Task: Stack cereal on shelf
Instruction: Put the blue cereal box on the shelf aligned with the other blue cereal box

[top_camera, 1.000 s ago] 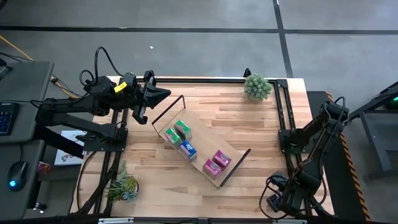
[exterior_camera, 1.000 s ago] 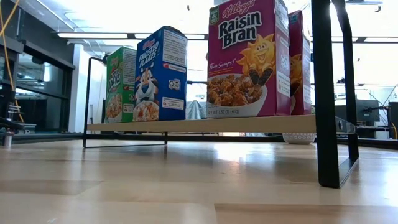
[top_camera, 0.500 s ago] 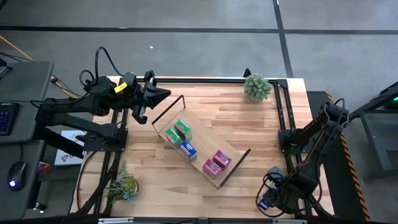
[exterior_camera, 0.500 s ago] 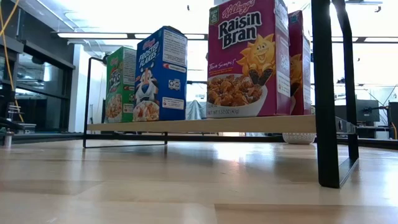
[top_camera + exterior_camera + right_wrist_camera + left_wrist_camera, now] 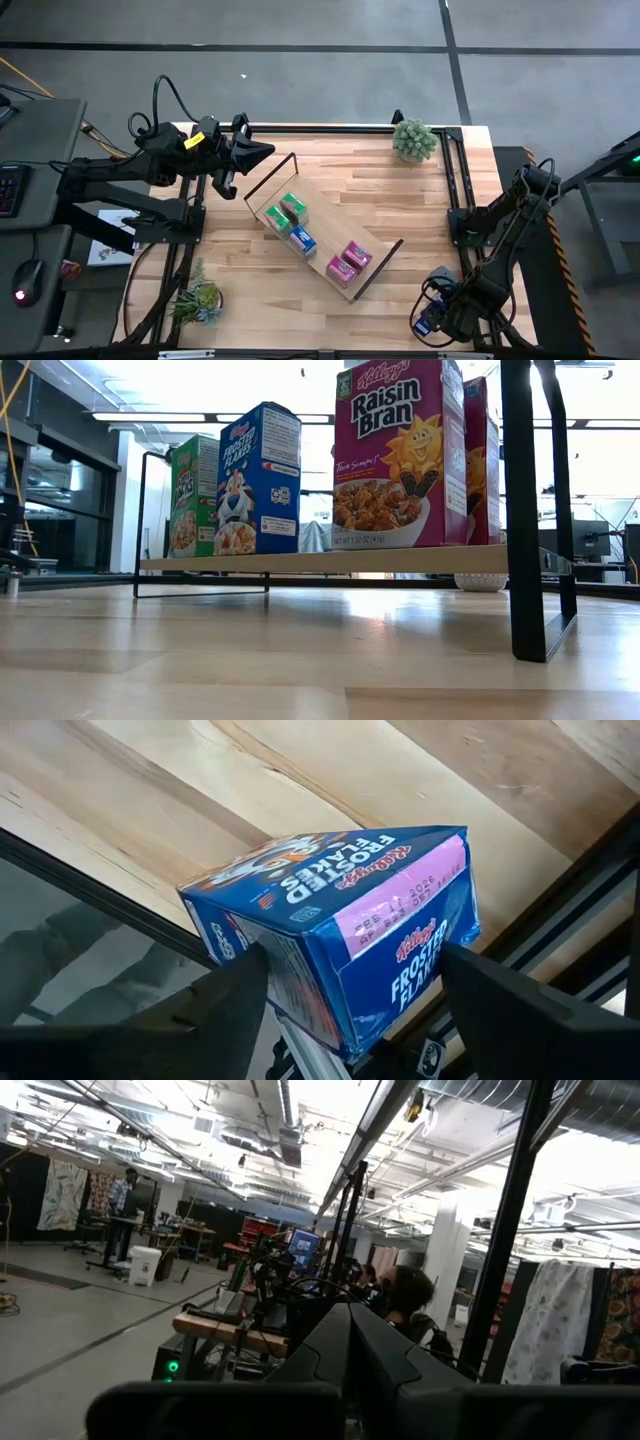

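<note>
Right wrist view is showing the right gripper (image 5: 345, 982) straddling a blue Frosted Flakes box (image 5: 335, 935) inside the table edge (image 5: 520, 935), fingers wide, possibly not yet clamping; a glancing squeeze risks knocking it off. Left gripper (image 5: 262, 151) is waiting shut, empty.

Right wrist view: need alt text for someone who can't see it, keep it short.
A blue Frosted Flakes cereal box lies tilted between the right gripper's two dark fingers, which flank its sides. Beyond it are the light-wood tabletop and the table's black frame edge, with grey floor below.
</note>
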Controlling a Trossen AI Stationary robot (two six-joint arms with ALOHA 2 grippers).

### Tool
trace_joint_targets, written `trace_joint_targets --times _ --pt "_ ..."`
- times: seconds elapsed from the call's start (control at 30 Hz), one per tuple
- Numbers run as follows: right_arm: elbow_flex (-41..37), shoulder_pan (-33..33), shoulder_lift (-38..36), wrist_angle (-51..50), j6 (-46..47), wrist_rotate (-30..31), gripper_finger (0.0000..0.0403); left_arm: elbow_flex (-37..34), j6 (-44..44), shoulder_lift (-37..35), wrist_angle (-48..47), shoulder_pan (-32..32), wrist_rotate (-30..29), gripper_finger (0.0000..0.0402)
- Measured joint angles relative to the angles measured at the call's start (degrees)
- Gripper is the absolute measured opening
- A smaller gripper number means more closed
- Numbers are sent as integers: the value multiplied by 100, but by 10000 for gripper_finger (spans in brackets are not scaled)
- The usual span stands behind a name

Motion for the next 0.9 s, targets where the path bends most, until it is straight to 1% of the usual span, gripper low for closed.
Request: trace_joint_targets --times 0.17,0.57,0.9 --pt "2 2 -2 -2 2 -6 241 0 2 0 0 -1 0 0" --pt "10 2 -6 0 2 -11 179 0 4 0 -2 -1 0 0" --pt "13 2 -11 -39 5 -24 109 0 7 0 -4 -1 0 0"
